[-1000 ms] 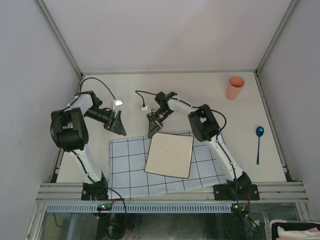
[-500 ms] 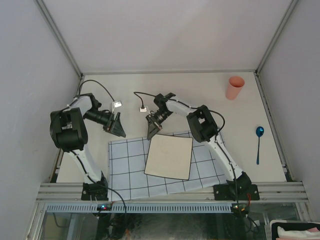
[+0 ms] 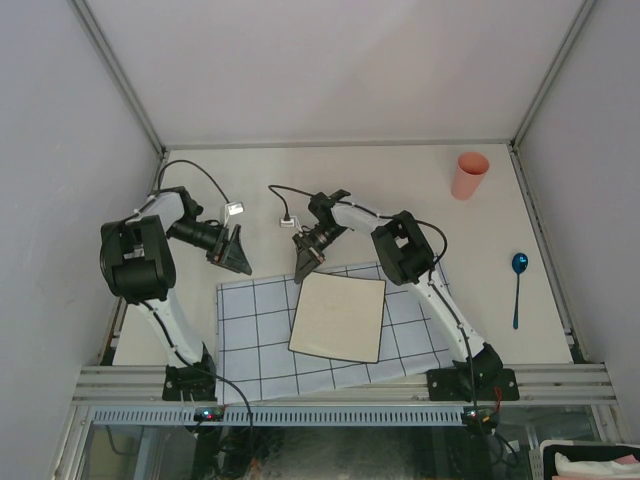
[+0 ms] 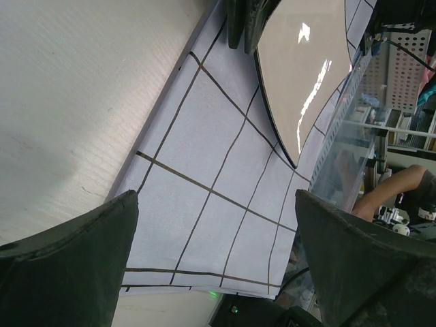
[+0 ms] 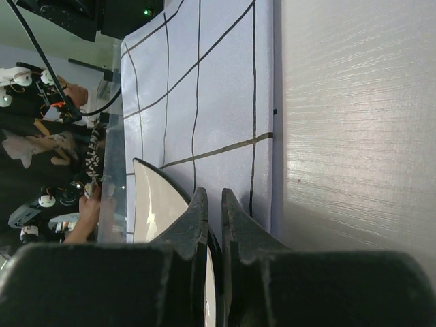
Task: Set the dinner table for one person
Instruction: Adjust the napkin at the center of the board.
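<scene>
Your right claw (image 3: 303, 267) is pinched shut on the plate's (image 3: 340, 318) corner and your left claw (image 3: 236, 262) is wide and empty; drag low and level, centring the plate on the cloth (image 3: 250, 345) beneath that right claw.

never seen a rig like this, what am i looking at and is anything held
Two robot arms are bolted at a table's near edge. One picture looks down from above; the other two come from wrist cameras, so the dark shapes there are fingers. On the table: a checked cloth with a square plate on it, a pink cup far right, a blue spoon on the right. The left gripper is open and empty. The right gripper seems shut on the plate's far corner.
</scene>
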